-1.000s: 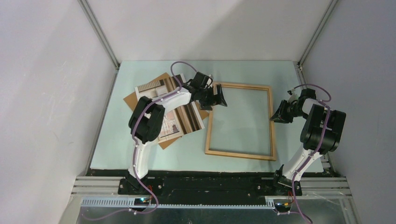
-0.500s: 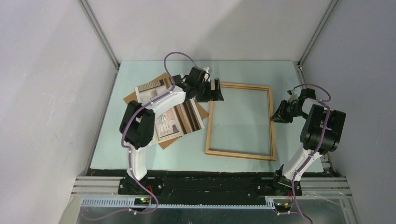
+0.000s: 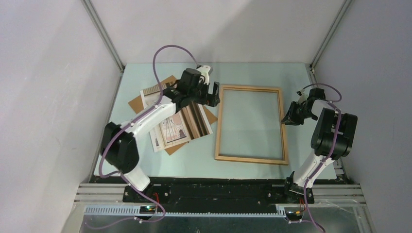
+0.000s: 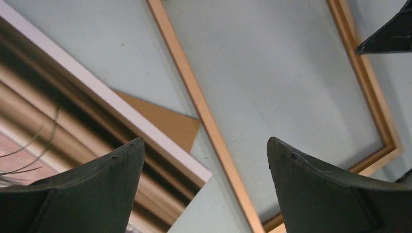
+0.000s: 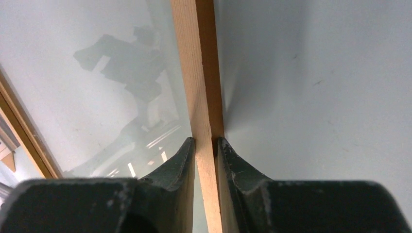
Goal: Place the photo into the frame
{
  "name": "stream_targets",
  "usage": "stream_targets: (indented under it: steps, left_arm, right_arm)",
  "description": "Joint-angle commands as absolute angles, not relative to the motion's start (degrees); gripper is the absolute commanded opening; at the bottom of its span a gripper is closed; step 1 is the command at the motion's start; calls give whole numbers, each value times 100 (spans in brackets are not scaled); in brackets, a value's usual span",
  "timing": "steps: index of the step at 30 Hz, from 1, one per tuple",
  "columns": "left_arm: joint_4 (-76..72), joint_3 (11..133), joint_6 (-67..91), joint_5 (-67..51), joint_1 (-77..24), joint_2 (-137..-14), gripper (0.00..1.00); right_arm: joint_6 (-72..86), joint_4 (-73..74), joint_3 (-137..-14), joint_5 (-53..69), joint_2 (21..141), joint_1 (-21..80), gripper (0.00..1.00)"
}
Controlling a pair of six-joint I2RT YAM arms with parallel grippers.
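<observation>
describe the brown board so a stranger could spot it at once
On the pale green table, look left of the wooden frame. A photo with striped curtains lies there at a slant; the brown board is the plain sheet under it, only its corners showing, with no picture on it.

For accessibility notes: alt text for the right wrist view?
The right gripper is shut on the frame, one dark finger each side of its light-wood rail. Left of the rail a glossy surface shows a dim reflection; right is pale table.
</observation>
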State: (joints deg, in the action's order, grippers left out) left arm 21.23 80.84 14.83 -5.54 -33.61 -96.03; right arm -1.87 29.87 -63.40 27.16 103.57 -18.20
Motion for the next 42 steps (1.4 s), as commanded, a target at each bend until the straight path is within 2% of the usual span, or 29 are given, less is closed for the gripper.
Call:
stream_targets:
  steps: [1, 4, 11, 24, 35, 42]
  left_arm:
    - [2150, 7679, 588, -109, -3210, -8878, 100]
    - [2232, 7419, 340, -53, -3007, -8556, 100]
    - [2360, 6872, 160, -233, -2463, -8120, 99]
    - [2455, 6430, 101, -436, -1598, -7765, 100]
    - [2446, 6493, 96, -440, -1538, -7843, 100]
    - [2451, 6651, 156, -519, -1544, -8042, 100]
  right_arm:
    - [-31, 2817, -6712, 2469, 10377, -1815, 2]
    - [-27, 2781, -6807, 2411, 10407, -1826, 0]
    - [-26, 2834, -6916, 2447, 10484, -1786, 2]
    - [-253, 2885, -7119, 2349, 10641, -1659, 24]
    - [-288, 2768, -7119, 2261, 10418, -1515, 51]
    - [-388, 2692, -7421, 1985, 10179, -1121, 59]
